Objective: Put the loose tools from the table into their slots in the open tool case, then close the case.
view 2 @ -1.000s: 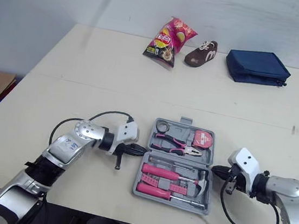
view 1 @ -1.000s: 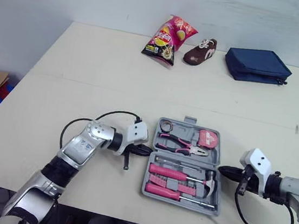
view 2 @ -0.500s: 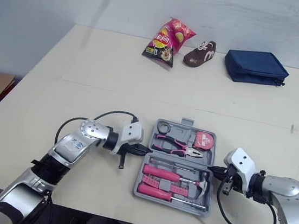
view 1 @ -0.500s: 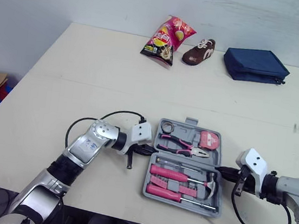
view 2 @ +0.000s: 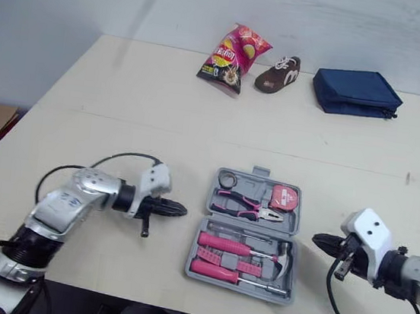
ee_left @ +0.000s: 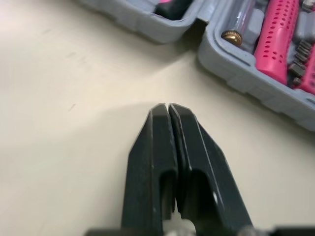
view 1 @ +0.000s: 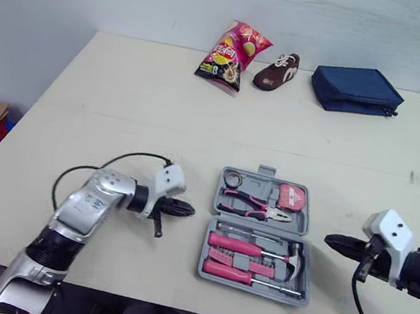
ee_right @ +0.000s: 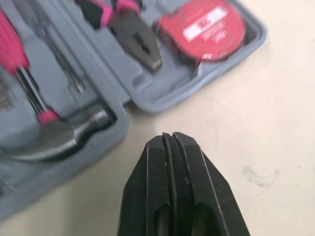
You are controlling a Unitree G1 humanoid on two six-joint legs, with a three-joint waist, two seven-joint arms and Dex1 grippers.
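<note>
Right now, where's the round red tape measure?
Head views: the red tape measure sits in the far right compartment of the open grey plastic tool case, right of the pink-handled pliers, on the side of the right gripper.

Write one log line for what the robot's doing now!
tool case: open, tools in slots | left pincer: shut, empty, left of case | right pincer: shut, empty, right of case
</note>
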